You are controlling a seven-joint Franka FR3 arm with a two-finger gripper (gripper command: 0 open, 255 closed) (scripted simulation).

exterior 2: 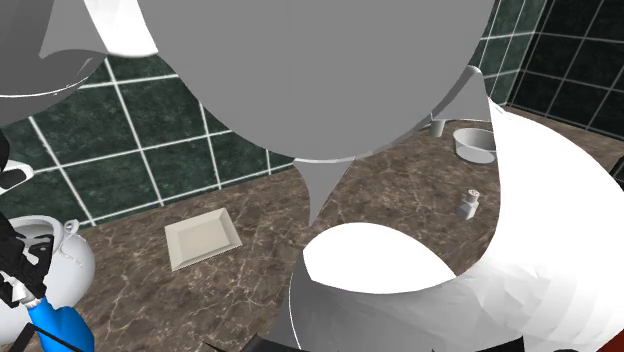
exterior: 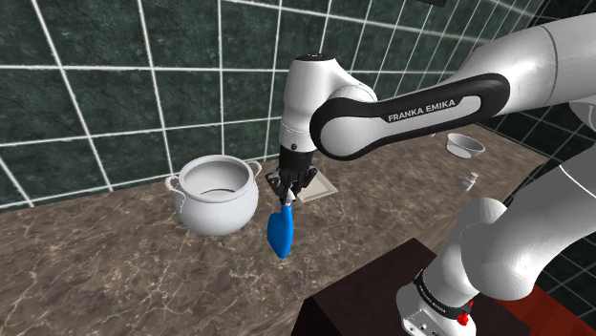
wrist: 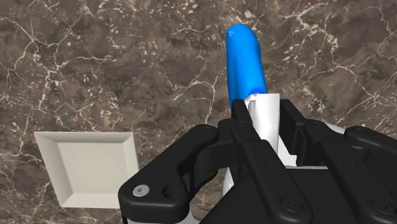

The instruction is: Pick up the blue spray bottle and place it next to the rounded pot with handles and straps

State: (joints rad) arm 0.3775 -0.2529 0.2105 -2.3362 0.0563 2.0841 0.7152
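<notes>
The blue spray bottle [exterior: 279,231] hangs above the brown marble counter, its white neck clasped by my black gripper [exterior: 289,194], which is shut on it. In the wrist view the white neck sits between the fingers [wrist: 262,118] and the blue body [wrist: 245,63] points away over the counter. The rounded white pot with handles [exterior: 216,195] stands just to the shoulder view's left of the bottle, a small gap between them. In the second exterior view the bottle [exterior 2: 60,325] hangs at the lower left beside the pot [exterior 2: 68,262].
A square white plate [exterior: 317,186] lies on the counter behind the gripper, also seen as plate [exterior 2: 201,240] and plate [wrist: 89,167]. A white bowl [exterior: 465,145] and a small shaker [exterior: 470,180] sit toward the shoulder view's right. A dark green tiled wall backs the counter; the dark stand [exterior: 368,296] is at lower right.
</notes>
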